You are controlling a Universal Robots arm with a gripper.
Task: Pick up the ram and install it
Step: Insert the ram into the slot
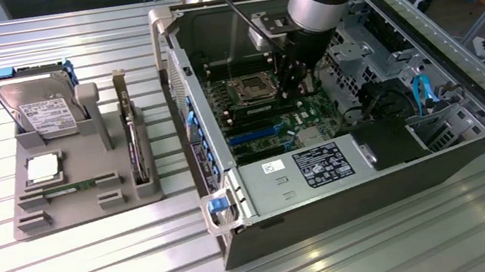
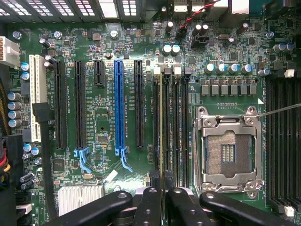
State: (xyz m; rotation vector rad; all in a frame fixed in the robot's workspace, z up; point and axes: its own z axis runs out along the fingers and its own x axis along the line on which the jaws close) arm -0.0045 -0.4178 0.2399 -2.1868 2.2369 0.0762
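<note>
In the wrist view the ram shows edge-on as a thin greenish line. It runs along one of the dark memory slots beside the empty processor socket. My gripper is shut on the ram's near end, with its black fingers pressed against both faces. Whether the stick sits in the slot or hovers just over it, I cannot tell. In the exterior view the gripper reaches down into the open computer case, just above the motherboard.
A grey fixture at the exterior view's left holds a hard drive, a silvery processor chip and a dark expansion card. Case walls, drive cages and the power supply hem in the board. A blue slot lies nearby.
</note>
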